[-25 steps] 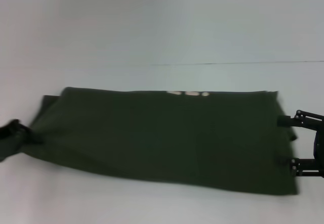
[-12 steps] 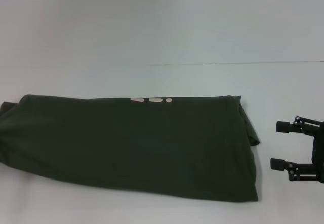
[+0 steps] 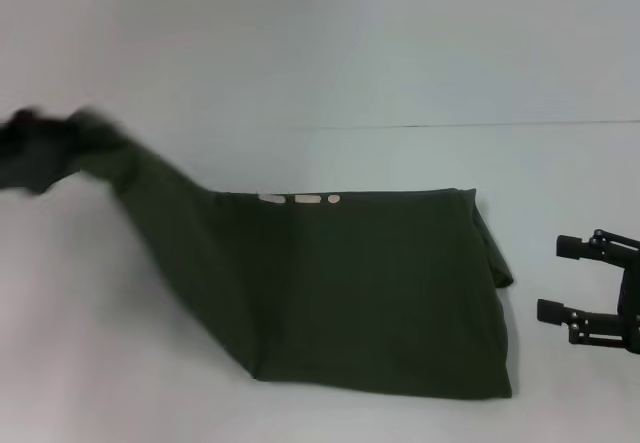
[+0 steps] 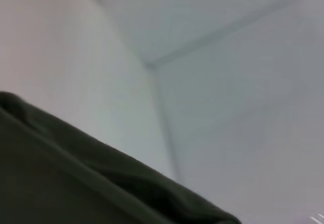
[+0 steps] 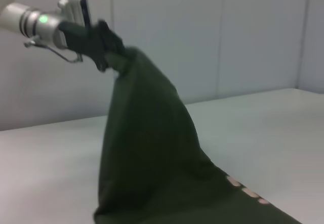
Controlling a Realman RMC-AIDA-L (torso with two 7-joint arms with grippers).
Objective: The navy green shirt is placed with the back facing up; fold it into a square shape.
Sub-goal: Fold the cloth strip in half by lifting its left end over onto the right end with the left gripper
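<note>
Above the desk (image 3: pixel 560 163) on the robot's left, the left tool (image 3: pixel 40 148) is clenched on one end of the navy green shirt (image 3: pixel 370 283), lifting it while the rest lies flat. The right tool (image 3: pixel 570 281) waits released, just beside the shirt's other end. Judging by this, a lengthwise fold is in hand; next the raised end needs carrying across to the right edge.
</note>
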